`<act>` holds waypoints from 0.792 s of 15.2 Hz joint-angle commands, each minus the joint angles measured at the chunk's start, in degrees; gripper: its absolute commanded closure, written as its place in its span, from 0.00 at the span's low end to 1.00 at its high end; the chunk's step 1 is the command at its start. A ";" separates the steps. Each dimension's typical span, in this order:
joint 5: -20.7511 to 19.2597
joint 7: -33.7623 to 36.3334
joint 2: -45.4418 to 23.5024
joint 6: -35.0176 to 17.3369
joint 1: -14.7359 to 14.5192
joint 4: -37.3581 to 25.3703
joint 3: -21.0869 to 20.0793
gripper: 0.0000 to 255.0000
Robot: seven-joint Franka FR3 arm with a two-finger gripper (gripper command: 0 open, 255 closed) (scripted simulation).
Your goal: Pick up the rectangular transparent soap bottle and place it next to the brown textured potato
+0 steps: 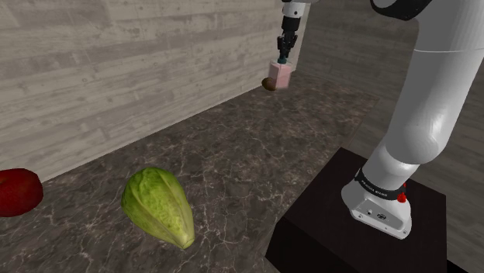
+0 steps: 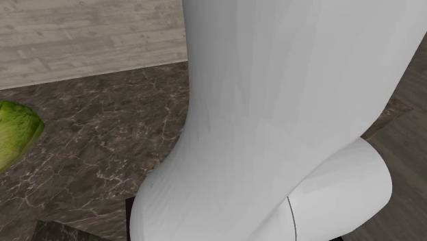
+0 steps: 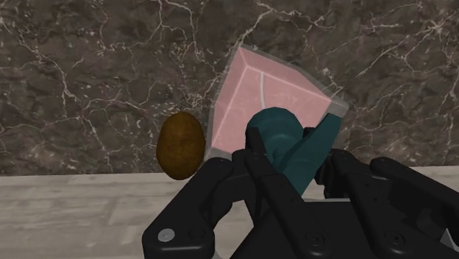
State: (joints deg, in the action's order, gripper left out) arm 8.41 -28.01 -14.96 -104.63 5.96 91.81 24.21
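The soap bottle (image 1: pixel 278 75) is a clear rectangular block with pink fill and a teal pump top (image 3: pixel 277 132). My gripper (image 1: pixel 285 51) is shut on that pump from above; in the wrist view the gripper (image 3: pixel 290 158) clasps the pump between its black fingers (image 3: pixel 257 165). The bottle body (image 3: pixel 265 92) hangs tilted just beside the brown potato (image 3: pixel 181 145). That potato (image 1: pixel 268 85) lies on the dark marble counter (image 1: pixel 233 147) close to the wooden wall. I cannot tell whether the bottle's base touches the counter.
A green lettuce head (image 1: pixel 159 205) lies near the counter's front in the shoulder view, its edge (image 2: pixel 17 130) also at the second exterior view's left. A dark red object (image 1: pixel 17 190) sits at the far left. The black stand (image 1: pixel 341 233) is at lower right, and the arm's white link (image 2: pixel 287 116) is close to the second exterior camera.
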 commanded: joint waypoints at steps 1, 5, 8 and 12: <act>0.18 -0.15 -0.31 -1.55 -0.02 1.23 -0.07 1.00; 0.50 -0.45 -0.81 -4.44 -0.07 3.68 -0.19 1.00; 0.80 -0.72 -1.31 -6.55 -0.07 5.35 -0.30 1.00; 1.30 -1.12 -2.15 -9.31 -0.03 7.36 -0.48 1.00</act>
State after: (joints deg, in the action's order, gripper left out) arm 9.54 -28.92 -16.85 -113.07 5.86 98.56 23.76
